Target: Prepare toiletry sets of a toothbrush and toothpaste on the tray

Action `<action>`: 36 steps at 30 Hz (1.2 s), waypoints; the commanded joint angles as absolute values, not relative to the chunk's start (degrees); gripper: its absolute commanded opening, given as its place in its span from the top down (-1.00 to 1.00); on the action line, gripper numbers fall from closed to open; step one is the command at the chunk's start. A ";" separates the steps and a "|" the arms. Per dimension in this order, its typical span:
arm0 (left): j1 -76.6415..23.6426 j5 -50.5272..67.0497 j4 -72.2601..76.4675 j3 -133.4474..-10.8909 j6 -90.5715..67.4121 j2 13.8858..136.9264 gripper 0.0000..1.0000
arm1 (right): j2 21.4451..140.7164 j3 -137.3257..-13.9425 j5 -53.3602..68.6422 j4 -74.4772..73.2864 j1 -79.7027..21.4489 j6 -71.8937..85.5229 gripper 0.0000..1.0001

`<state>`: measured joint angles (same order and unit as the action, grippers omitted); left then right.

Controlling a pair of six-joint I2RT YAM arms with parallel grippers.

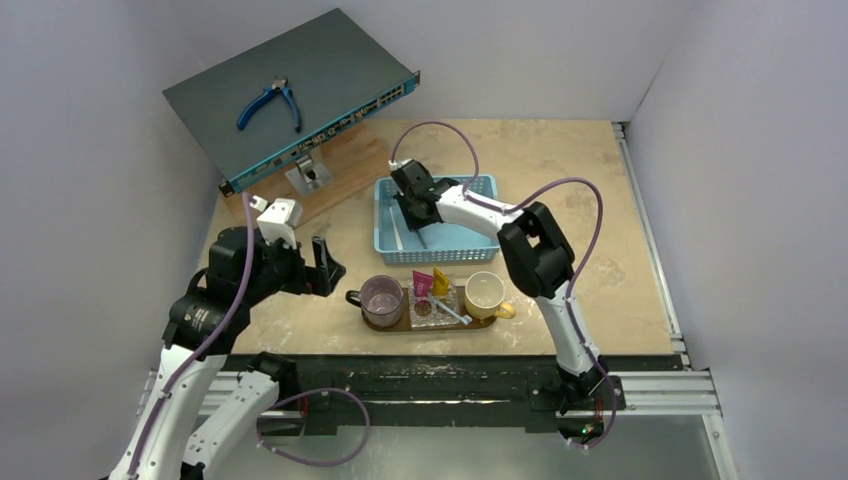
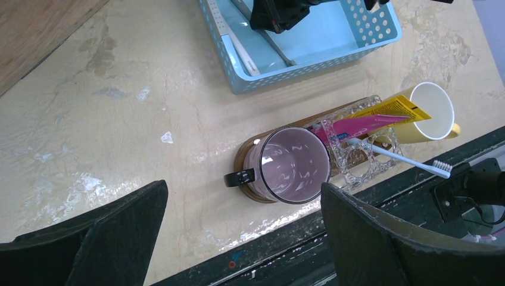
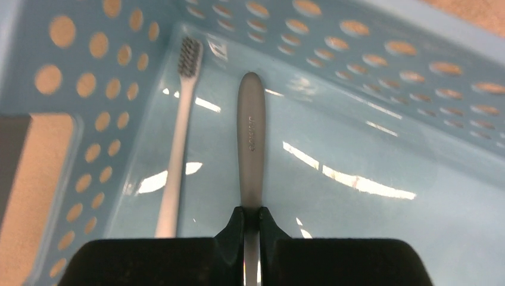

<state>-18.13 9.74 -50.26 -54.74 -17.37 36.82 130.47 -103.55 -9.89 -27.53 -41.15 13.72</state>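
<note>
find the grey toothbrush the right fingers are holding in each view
Top external: the grey toothbrush is a thin dark sliver mid-basket, under the right arm's wrist.
Left wrist: top edge, a grey stick slanting across the basket floor.
Right wrist: centre, its handle running up from the right fingers, which are clamped on it.
Shared landmark: the blue basket.

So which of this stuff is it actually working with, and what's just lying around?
In the job: tray, pink toothpaste, yellow toothpaste, white toothbrush lying on it, grey toothbrush held by the right gripper, pale toothbrush in the blue basket.

Lying about: blue pliers, grey metal box, wooden board.
</note>
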 commanded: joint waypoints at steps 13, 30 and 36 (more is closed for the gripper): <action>-18.37 13.78 -46.41 -55.10 -17.15 35.36 -1.00 | 109.19 -89.70 -15.52 -19.05 -40.88 12.10 1.00; -18.37 38.38 -27.08 -57.81 -31.26 35.19 -1.00 | 71.74 -69.61 -3.89 2.36 -41.02 22.98 1.00; -18.37 45.14 -7.29 -51.52 -44.46 33.87 -1.00 | 63.00 -62.62 3.65 12.84 -41.56 31.47 1.00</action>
<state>-18.13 37.76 -25.93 -55.53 -33.10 34.96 67.02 -66.06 -3.11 1.41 -41.12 23.77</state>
